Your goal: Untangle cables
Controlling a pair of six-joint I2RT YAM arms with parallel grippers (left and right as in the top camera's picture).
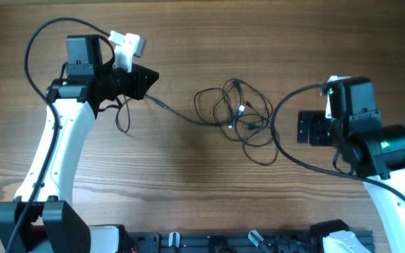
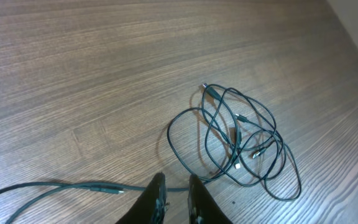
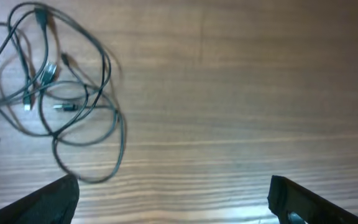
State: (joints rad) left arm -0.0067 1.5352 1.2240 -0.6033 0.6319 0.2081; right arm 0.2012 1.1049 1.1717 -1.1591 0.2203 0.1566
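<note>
Black cables (image 1: 241, 116) lie mid-desk in a loose tangle, one strand running out leftward along the desk's (image 1: 188, 42) length under the left pincer (image 2: 174, 190), which is nearly shut and empty. Nothing else sits near the heap; the right pincer (image 3: 173, 199) hangs released just right of it. Thin loops overlap, small plugs showing inside.

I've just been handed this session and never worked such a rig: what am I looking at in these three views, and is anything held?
Two white-and-black robot arms work at a brown wooden table. The overhead view looks straight down; the other two come from cameras on each wrist. A loose tangle of thin black cables lies mid-table. The left gripper is nearly closed, empty, above one strand leading out of the tangle. The right gripper stands wide open beside the tangle, holding nothing.
</note>
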